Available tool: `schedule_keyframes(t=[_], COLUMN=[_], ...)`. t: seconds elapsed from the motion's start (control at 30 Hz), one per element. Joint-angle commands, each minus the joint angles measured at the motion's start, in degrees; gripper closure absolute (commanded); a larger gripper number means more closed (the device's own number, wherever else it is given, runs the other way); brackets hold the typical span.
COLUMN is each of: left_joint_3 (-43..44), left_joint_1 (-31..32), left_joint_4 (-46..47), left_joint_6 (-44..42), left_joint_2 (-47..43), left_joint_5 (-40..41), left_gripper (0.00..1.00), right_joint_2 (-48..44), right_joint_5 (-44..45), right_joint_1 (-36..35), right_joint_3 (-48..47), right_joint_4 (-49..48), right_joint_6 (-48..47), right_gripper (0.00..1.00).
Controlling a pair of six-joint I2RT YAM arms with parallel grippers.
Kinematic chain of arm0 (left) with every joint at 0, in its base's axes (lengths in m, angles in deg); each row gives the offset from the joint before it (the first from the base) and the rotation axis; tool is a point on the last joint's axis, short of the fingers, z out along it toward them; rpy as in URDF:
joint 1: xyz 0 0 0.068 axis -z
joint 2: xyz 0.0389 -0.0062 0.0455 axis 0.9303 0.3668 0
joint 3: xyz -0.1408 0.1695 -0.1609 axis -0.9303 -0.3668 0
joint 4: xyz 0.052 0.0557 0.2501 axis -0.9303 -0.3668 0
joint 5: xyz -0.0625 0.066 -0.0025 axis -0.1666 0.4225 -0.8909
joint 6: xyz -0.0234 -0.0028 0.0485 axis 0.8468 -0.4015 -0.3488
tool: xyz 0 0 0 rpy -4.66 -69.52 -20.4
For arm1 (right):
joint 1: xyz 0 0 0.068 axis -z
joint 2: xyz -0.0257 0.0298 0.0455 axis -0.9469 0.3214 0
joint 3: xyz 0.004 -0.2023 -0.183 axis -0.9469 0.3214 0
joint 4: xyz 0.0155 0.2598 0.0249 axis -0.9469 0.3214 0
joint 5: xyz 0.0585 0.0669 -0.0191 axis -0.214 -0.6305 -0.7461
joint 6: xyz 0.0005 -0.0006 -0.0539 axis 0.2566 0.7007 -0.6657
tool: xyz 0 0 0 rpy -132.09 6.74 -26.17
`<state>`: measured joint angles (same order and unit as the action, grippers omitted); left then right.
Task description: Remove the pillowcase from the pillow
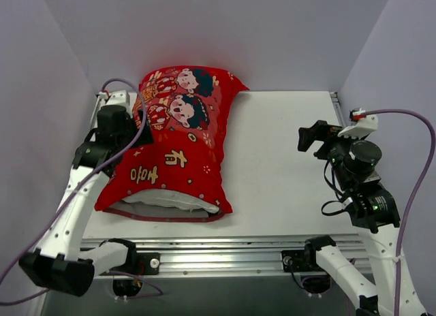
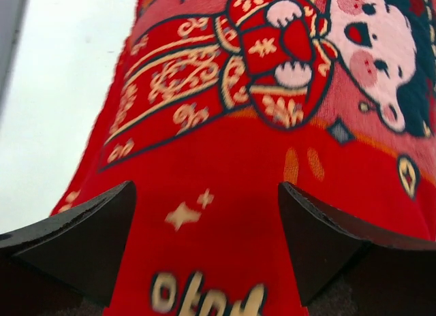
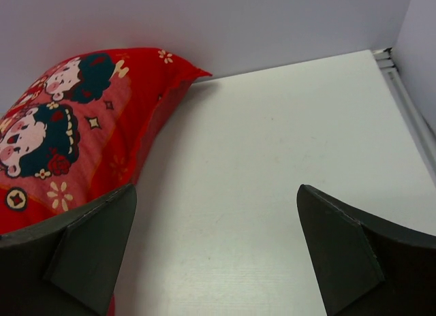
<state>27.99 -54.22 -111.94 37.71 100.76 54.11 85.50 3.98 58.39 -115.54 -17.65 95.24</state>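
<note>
Bright red thin fabric pillowcase [image 1: 182,142] with two cartoon children and gold characters lies on the white table [image 1: 286,166], still on the plump white pillow [image 1: 170,199]. Only a strip of the pillow shows, at the cover's open near end; the rest is hidden inside. Left gripper [image 2: 206,186]: jaws spread wide, nothing clamped. Red fabric with gold stars and lettering fills the whole gap between the two dark fingers [image 2: 88,241] and runs ahead of the tips to the printed child's face. The left wrist view can't tell whether the pads press on the cloth or sit just above it. In the top view the fingertips are lost against the cover's left edge. The bottoms of both fingers are cut off by the frame. Right gripper [image 3: 216,188]: jaws also wide apart, holding nothing, only bare table between and ahead of them. The pillowcase's far corner and the children print sit ahead and left of the left finger, apart from it. The cover's lower part is hidden behind that finger.
</note>
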Motion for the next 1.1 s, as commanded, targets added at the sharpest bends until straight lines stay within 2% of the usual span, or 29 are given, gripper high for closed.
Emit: schedule_keyframes(t=[0.0, 0.17, 0.3, 0.43, 0.53, 0.63, 0.7, 0.87, 0.9, 1.0, 1.07], left_joint_3=[4.2, 10.2, 12.6, 13.4, 13.0, 13.1, 12.2, 10.4, 10.1, 7.7, 3.4], left_joint_1=[0.4, 0.9, 4.1, 12.3, 17.0, 22.6, 25.4, 25.9, 25.9, 26.0, 26.1], left_joint_4=[13.3, 19.5, 25.5, 28.1, 29.1, 28.7, 29.1, 26.9, 24.3, 19.2, 16.6], left_joint_6=[2.2, 2.4, 1.1, -1.7, -6.0, -10.9, -11.5, -4.7, -3.2, 2.8, 7.6], left_joint_2=[8.8, 23.3, 34.0, 38.4, 39.3, 37.5, 33.7, 23.7, 20.4, 13.8, 8.4], left_joint_5=[-3.0, -6.3, -11.0, -16.3, -16.4, -14.7, -10.0, -1.0, 3.0, 8.3, 9.0], left_gripper=[0.06, 0.06, 0.06, 0.06, 0.06, 0.06, 0.06, 0.06, 0.06, 0.06, 0.06], right_joint_2=[1.5, 1.6, 0.7, 0.7, 0.9, 1.9, 2.6, 6.4, 7.0, 9.5, 11.6], right_joint_5=[-6.2, -7.2, -8.5, -10.4, -11.4, -12.2, -12.9, -14.0, -14.0, -15.1, -16.0], right_joint_1=[-0.4, -0.4, -0.4, -0.4, -0.5, -0.6, -0.5, -0.5, -0.5, -0.7, -1.1], right_joint_3=[2.1, 4.6, 6.1, 7.6, 9.0, 9.8, 10.0, 10.0, 10.1, 10.5, 10.6], right_joint_4=[-2.7, -4.4, -5.8, -6.7, -7.5, -8.8, -9.2, -10.4, -10.8, -11.8, -12.3], right_joint_6=[1.8, 2.7, 3.8, 5.0, 5.7, 6.8, 7.1, 8.4, 8.7, 9.9, 10.5], right_gripper=[0.0, 0.0, 0.0, 0.0, 0.0, 0.0, 0.0, 0.0, 0.0, 0.0, 0.0])
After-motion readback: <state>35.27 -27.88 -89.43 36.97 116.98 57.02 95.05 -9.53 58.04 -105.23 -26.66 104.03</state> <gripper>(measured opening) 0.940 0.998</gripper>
